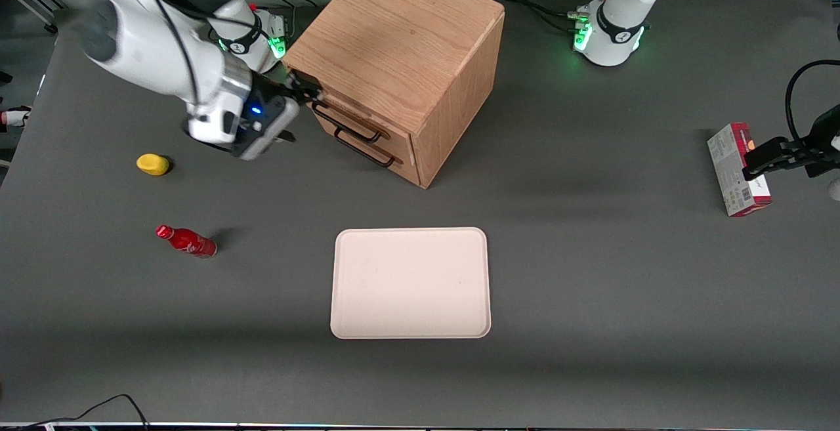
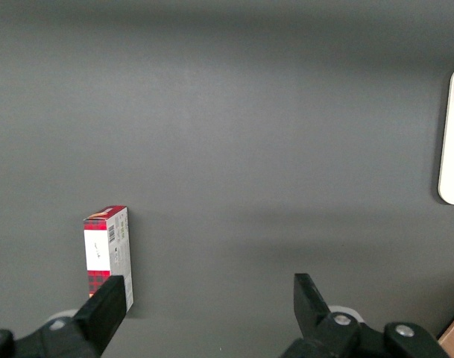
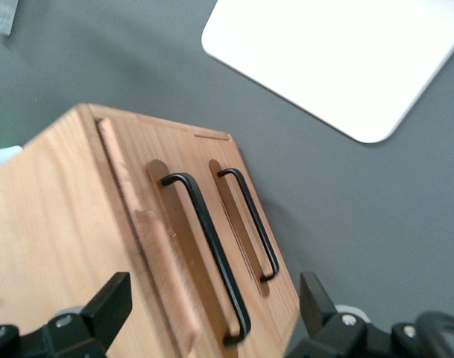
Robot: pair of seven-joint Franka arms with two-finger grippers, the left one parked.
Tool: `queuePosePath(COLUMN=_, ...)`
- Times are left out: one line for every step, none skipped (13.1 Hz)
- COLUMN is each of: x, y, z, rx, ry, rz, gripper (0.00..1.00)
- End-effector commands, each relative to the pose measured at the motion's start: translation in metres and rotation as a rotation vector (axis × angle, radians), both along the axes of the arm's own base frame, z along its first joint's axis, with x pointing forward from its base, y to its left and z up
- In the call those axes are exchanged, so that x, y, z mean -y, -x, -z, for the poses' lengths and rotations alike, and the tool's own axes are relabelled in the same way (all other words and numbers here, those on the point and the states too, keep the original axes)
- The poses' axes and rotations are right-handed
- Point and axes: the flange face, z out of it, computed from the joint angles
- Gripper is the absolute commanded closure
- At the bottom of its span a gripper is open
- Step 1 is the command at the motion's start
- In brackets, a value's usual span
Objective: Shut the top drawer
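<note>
The wooden cabinet stands on the table, its front turned toward the working arm's end. The top drawer sits pushed in, its light oak face about level with the cabinet front. Its thin black wire handle runs along the face, with the lower drawer and its matching handle directly below. My right gripper is open right in front of the top drawer. Its fingers are above the top handle without touching it. Nothing is held.
A white tray lies nearer the front camera than the cabinet. A red bottle and a yellow object lie toward the working arm's end. A red and white box stands toward the parked arm's end.
</note>
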Motion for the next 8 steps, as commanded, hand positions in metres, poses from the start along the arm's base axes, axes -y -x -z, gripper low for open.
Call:
queuePosePath(x=0.019, y=-0.004, z=-0.094, rx=0.036, ry=0.109, rz=0.143, gripper=0.00)
queuePosePath(x=0.030, y=0.000, z=-0.120, rx=0.042, ry=0.152, rz=0.206, gripper=0.00)
queuePosePath(x=0.043, y=0.005, z=-0.144, rx=0.068, ry=0.215, rz=0.227, gripper=0.00)
queuePosePath(x=0.060, y=0.009, z=-0.161, rx=0.078, ry=0.284, rz=0.246, gripper=0.00)
queuePosePath(x=0.083, y=0.013, z=-0.176, rx=0.084, ry=0.330, rz=0.284, gripper=0.00)
queuePosePath(x=0.117, y=0.016, z=-0.188, rx=0.077, ry=0.345, rz=0.345, gripper=0.00)
queuePosePath(x=0.155, y=0.019, z=-0.194, rx=0.058, ry=0.352, rz=0.408, gripper=0.00)
queuePosePath(x=0.185, y=0.020, z=-0.192, rx=0.027, ry=0.367, rz=0.451, gripper=0.00)
